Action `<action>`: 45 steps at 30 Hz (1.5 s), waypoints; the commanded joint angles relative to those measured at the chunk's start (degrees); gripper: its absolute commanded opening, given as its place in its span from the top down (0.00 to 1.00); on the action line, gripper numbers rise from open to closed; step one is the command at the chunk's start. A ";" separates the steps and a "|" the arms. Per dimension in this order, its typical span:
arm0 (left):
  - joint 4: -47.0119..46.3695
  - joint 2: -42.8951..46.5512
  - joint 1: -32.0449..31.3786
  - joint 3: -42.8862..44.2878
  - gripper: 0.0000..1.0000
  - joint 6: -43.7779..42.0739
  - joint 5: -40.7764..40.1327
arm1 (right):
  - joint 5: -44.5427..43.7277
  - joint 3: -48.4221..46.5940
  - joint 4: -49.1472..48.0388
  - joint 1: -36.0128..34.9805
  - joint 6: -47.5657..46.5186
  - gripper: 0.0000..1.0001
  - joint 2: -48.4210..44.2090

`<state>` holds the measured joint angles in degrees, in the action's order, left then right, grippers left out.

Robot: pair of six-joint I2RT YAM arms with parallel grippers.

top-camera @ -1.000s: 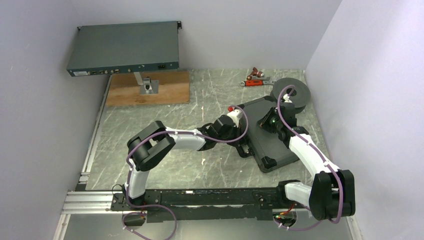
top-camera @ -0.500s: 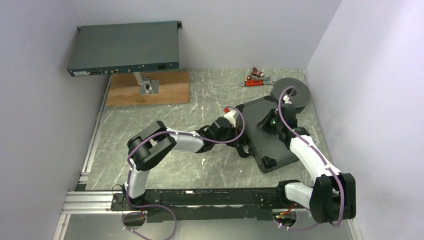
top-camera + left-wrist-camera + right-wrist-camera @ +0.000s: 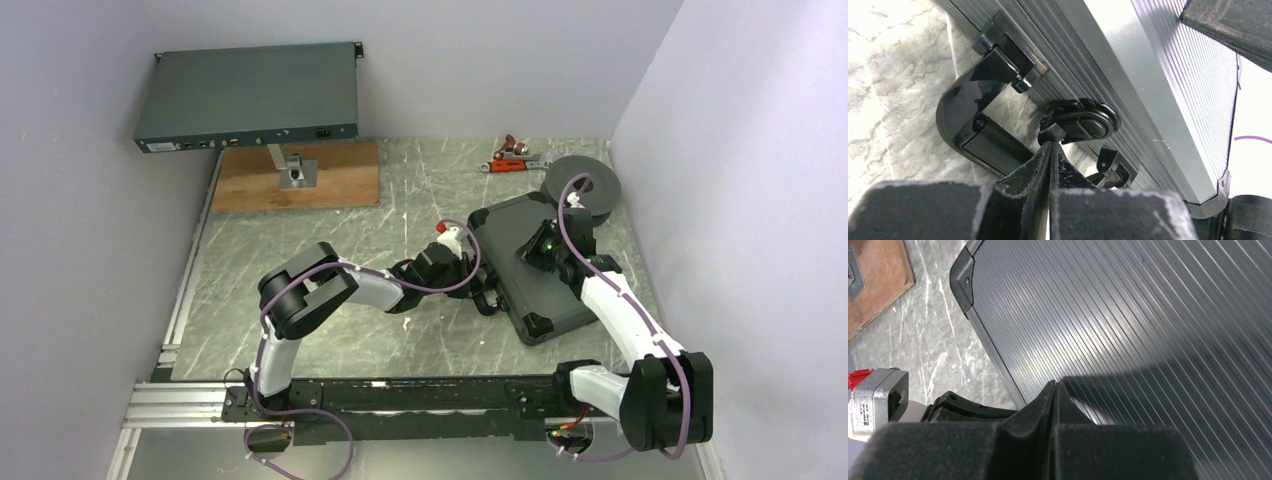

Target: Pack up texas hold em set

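The black case point(image 3: 510, 268) lies closed on the table at the right. Chips, cards, dice and marker are out of view. My left gripper point(image 3: 480, 291) is shut at the case's near-left side. In the left wrist view its tips point(image 3: 1052, 142) touch the underside of a black latch point(image 3: 1080, 121), next to the case's handle point(image 3: 970, 117). My right gripper point(image 3: 536, 250) is shut and empty. Its tips point(image 3: 1055, 383) rest on the ribbed lid point(image 3: 1128, 315).
A grey-blue rack unit point(image 3: 248, 97) stands on a wooden board point(image 3: 297, 178) at the back left. A black spool point(image 3: 582, 187) sits just behind the case. Red tools point(image 3: 513, 157) lie at the back. A wall is close on the right.
My left wrist has drawn back to the left and lower along the case's side. The right gripper has stayed on the lid. The case has hardly moved.
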<state>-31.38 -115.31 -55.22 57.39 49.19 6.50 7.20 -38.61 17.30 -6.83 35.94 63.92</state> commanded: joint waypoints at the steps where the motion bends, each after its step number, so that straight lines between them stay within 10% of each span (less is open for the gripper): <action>1: 11.91 -3.98 1.33 -4.97 0.91 -1.67 -6.35 | -0.83 1.49 13.15 -0.55 -1.89 1.00 1.19; 15: 19.83 16.01 0.78 -6.00 0.73 -7.75 -11.28 | 0.60 -1.15 15.21 -0.55 -2.49 0.94 -2.84; 25: 28.74 36.49 0.44 -9.72 0.02 -14.11 -19.87 | 2.60 -6.68 16.13 -0.57 -4.93 0.12 -10.00; 28: 33.23 43.14 0.44 -10.01 0.00 -16.34 -22.18 | 5.22 -7.32 14.96 -0.63 -5.05 0.00 -12.14; 45: 62.22 74.49 0.44 -3.83 0.00 -30.62 -44.01 | 13.47 -4.03 -0.72 -1.08 -3.16 0.00 -28.10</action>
<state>23.88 -44.25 -54.59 50.87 23.46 -29.47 18.63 -43.09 23.81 -7.60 32.60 39.18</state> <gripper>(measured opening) 0.994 0.994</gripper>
